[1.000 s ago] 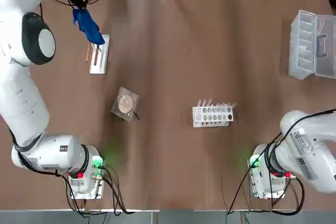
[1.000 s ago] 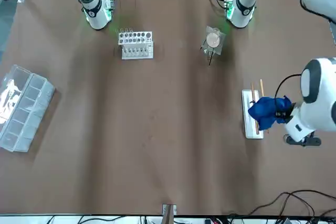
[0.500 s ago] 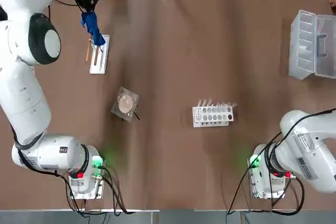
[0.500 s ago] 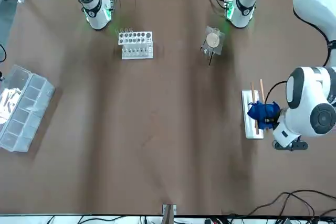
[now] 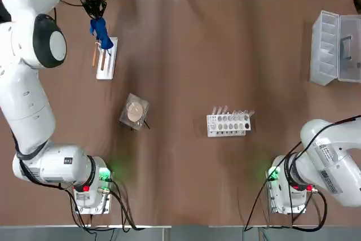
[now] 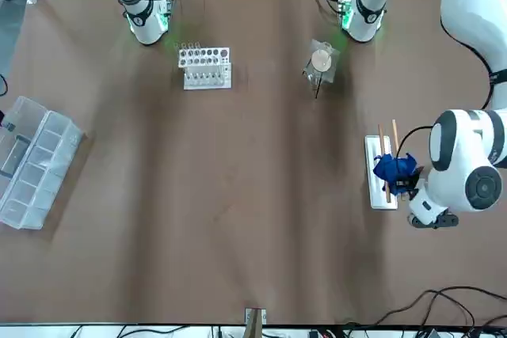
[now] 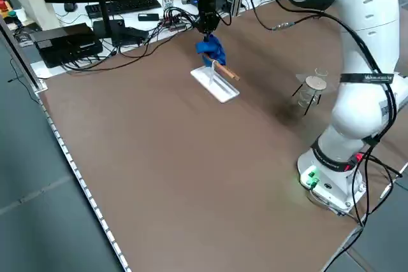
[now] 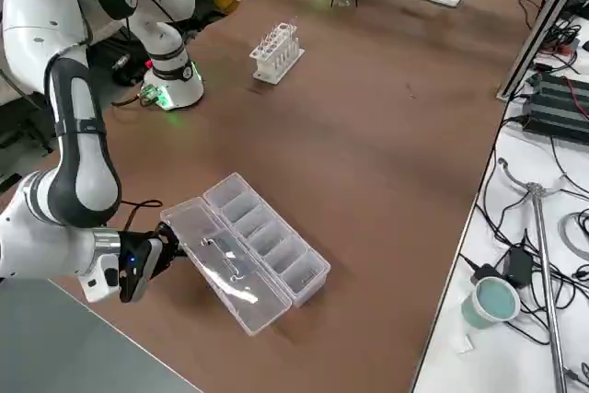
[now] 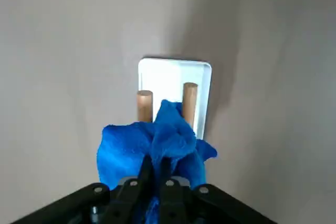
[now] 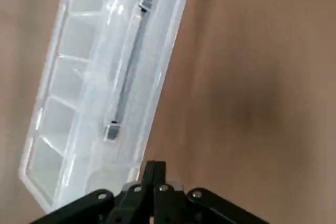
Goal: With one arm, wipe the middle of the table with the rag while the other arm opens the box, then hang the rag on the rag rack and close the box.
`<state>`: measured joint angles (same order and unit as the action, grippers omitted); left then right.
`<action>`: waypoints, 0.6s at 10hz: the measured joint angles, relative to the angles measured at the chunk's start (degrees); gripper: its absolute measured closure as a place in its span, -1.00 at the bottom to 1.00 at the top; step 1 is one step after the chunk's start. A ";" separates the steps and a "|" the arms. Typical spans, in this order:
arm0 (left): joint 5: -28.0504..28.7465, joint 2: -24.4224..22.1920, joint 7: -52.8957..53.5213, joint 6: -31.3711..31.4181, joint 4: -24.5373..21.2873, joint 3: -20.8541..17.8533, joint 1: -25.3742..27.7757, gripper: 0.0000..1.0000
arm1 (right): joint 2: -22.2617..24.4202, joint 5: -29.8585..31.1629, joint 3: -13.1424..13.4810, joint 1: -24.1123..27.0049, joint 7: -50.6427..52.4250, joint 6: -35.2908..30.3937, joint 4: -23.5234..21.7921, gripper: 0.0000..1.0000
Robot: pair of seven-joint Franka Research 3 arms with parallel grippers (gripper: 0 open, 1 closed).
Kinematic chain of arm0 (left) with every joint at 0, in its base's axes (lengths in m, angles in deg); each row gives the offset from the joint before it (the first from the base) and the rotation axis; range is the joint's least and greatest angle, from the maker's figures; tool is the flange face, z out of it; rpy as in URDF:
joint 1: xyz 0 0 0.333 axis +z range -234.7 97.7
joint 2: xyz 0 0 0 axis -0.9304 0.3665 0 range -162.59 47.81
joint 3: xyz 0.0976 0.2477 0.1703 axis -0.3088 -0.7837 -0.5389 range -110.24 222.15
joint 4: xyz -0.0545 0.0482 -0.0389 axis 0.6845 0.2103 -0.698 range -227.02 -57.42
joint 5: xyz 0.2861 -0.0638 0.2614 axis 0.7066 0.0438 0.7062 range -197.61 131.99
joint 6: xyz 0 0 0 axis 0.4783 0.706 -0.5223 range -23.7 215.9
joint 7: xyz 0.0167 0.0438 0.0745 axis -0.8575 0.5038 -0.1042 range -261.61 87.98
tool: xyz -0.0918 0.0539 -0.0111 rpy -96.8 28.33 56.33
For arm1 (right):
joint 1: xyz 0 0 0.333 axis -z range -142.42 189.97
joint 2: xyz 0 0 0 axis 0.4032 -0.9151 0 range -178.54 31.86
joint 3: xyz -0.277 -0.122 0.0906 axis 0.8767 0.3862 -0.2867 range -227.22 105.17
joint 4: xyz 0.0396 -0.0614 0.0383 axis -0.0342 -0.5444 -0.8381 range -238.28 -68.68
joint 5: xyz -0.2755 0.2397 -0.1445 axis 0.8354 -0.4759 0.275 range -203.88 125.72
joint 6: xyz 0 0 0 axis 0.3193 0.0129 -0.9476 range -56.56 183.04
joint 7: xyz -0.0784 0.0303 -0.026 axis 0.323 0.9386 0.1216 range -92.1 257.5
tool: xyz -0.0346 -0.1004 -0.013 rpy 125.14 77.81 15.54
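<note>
Now the left gripper (image 9: 156,169) pinches the bunched bright blue rag (image 9: 157,142) just above the two wooden rods of the small white rag rack (image 5: 106,58), out at ten o'clock on the brown table (image 5: 186,66). At three o'clock the long clear plastic box (image 8: 244,250) lies with its lid open, the right gripper (image 10: 154,174) closed and empty beside the lid's edge.

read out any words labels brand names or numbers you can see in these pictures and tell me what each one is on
Label on the right arm: printed, too small to read.
Lettering on the left arm: a thin dark band of text, too blurred to read.
The box, rag, rag rack and table: no text visible.
</note>
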<state>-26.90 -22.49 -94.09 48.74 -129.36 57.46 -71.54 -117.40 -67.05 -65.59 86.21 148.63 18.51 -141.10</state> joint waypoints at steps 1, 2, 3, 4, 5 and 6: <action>0.00 0.60 -0.55 0.08 -0.15 0.05 -0.20 0.83 | 0.02 -0.11 -0.32 -0.02 0.02 -2.23 1.15 0.98; 0.00 1.15 -0.65 0.08 -0.40 0.06 -0.15 0.83 | 0.04 -0.41 -1.61 -0.11 0.03 -4.68 1.48 0.97; 0.00 1.46 -0.65 0.09 -0.66 0.06 0.06 0.83 | -0.11 -1.40 -4.32 -0.54 -0.01 -6.26 1.18 0.97; 0.00 1.46 -0.62 0.09 -0.78 0.05 0.38 0.83 | -0.26 -1.48 -6.20 -2.16 -0.38 -6.12 1.06 0.97; 0.00 1.42 -0.46 0.09 -0.79 0.04 0.68 0.83 | 0.11 -1.71 -6.69 -3.55 -1.24 -6.91 1.34 0.96; 0.00 1.24 -0.35 0.09 -0.78 0.04 0.85 0.83 | -0.07 -1.92 -7.37 -4.57 -2.03 -6.84 1.19 0.96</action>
<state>-26.90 -21.25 -94.44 48.82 -130.13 57.50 -70.69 -117.47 -68.97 -72.96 81.64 146.60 11.68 -139.91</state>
